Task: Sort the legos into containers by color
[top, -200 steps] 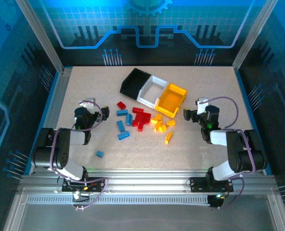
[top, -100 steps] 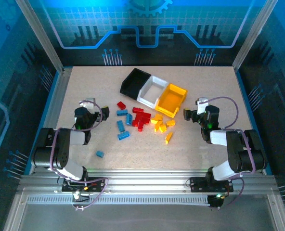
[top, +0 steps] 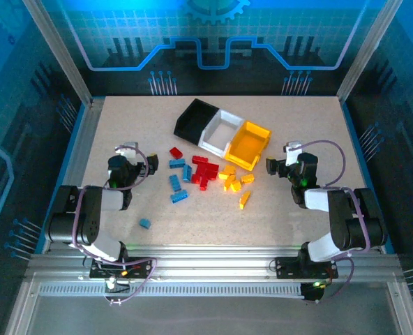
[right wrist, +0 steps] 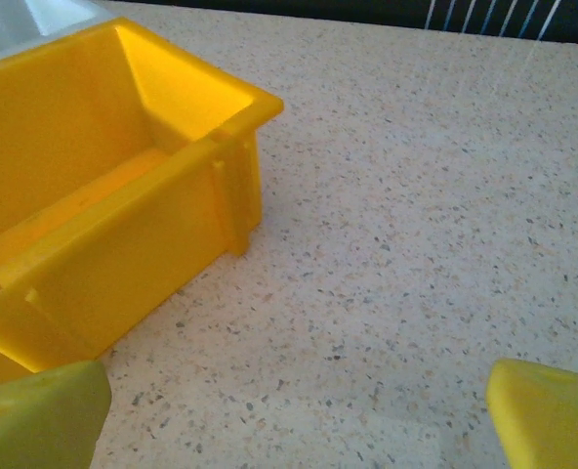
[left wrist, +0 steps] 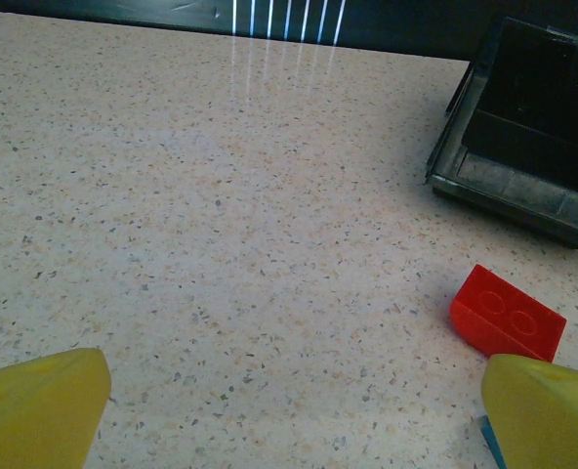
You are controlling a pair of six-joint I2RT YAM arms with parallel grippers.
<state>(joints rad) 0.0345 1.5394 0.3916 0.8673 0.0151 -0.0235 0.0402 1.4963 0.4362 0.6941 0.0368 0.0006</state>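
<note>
**Left gripper** point(left wrist: 294, 418): jaws spread wide, nothing between them; yellow fingertips point(left wrist: 40, 405) hang over bare table. A lone red brick point(left wrist: 507, 314) lies just beyond the right-hand fingertip, apart from it, and the black bin point(left wrist: 533, 147) stands farther off to the right.

**Right gripper** point(right wrist: 294, 420): jaws likewise spread wide, holding nothing. It is low over the table, just right of the yellow-orange bin point(right wrist: 123, 195), not touching it.

**Table** point(top: 297, 216): pale speckled top.

**Legos**, all loose on the table, left to right:
- single blue brick point(top: 144, 223), near side, well apart from the rest
- blue group point(top: 178, 180)
- red group point(top: 204, 170)
- yellow-orange group point(top: 234, 179)

The three groups lie between the two grippers, just on the near side of the bins.

**Containers**: joined in a slanted row at the table's middle, far of the bricks. The black bin is leftmost and farthest, the white bin point(top: 219, 132) in the middle, the yellow-orange bin rightmost.

**Room**: blue-lit panelled walls point(top: 213, 35), slanted metal corner posts point(top: 56, 49), aluminium rail point(top: 213, 269) at the near edge carrying both arm bases.
</note>
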